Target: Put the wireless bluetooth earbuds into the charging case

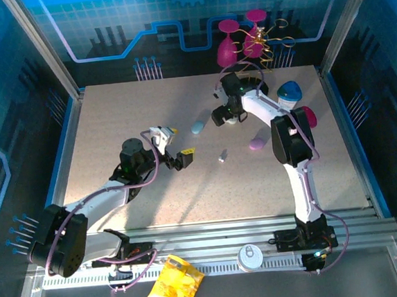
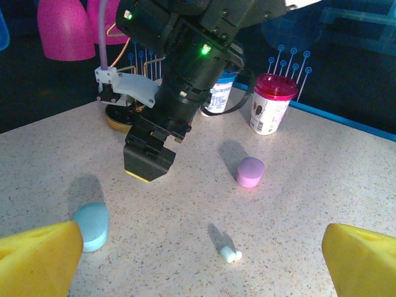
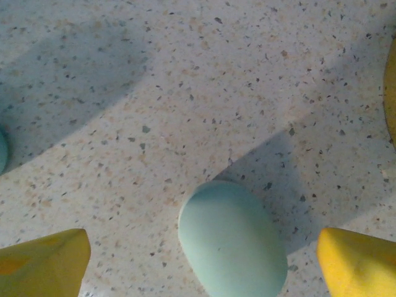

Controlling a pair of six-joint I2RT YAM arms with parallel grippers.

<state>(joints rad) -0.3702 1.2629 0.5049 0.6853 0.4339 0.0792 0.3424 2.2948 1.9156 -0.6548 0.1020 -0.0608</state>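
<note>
— Wireless bluetooth earbud [image 1: 222,157], tiny, whitish and stemmed: where does it lie?

— On the bare speckled tabletop [image 1: 113,121], out in the open between the two arms. In the left wrist view the earbud [image 2: 230,252] lies on its side, ahead of the left gripper [image 2: 199,253] and between its two yellow fingertips, touching neither.

— And that gripper's jaws?

— Spread wide, nothing between the pads. From above, the left gripper [image 1: 180,157] sits left of the earbud, apart from it.

— What stands near the bud?

— A purple pebble-shaped case [image 1: 256,143] to its right and a pale blue pebble-shaped case [image 1: 197,126] up and to its left. The left wrist view shows both, the purple case [image 2: 250,171] beyond the bud and the pale blue case [image 2: 91,226] to its left.

— The right arm?

— The right gripper [image 1: 221,116] hangs over the table just right of the pale blue case; seen from the left wrist, this black gripper [image 2: 147,166] is above the surface, clear of it. Its own camera shows the right gripper [image 3: 203,247] with jaws apart and a pale blue-green rounded case [image 3: 232,241] lying between the yellow fingertips, touching neither. Whether that is the same pale blue case I cannot tell.

— Anything farther back?

— A white cup with a magenta lid [image 2: 271,102], standing upright.
</note>
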